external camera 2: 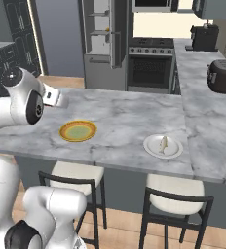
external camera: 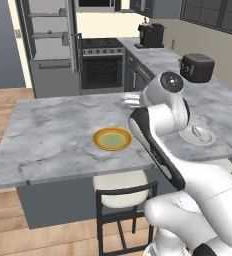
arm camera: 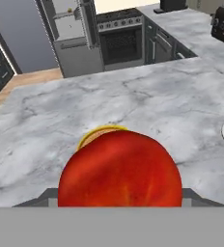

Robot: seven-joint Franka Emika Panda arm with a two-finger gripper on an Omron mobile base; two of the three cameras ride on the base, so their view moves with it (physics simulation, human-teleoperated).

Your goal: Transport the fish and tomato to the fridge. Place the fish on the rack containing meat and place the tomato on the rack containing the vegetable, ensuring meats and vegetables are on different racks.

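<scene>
On the grey-veined marble counter (external camera: 53,130) in the left base view lies a round yellow plate (external camera: 112,138) with a greenish middle; beyond stands the open fridge (external camera: 50,45), its shelves pale.

In the right base view, a white plate (external camera 2: 163,146) bears the slim pale fish (external camera 2: 162,143).

In the hand view, the glossy red tomato (arm camera: 119,170) sits round and close in the gripper (arm camera: 119,200), held above the yellow plate's rim; the fingers show on either side of it.

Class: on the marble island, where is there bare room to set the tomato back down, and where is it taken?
Free: the marble left of the yellow plate and beyond it toward the fridge. Taken: the white plate holding the fish. The tomato sits in the gripper.
</scene>
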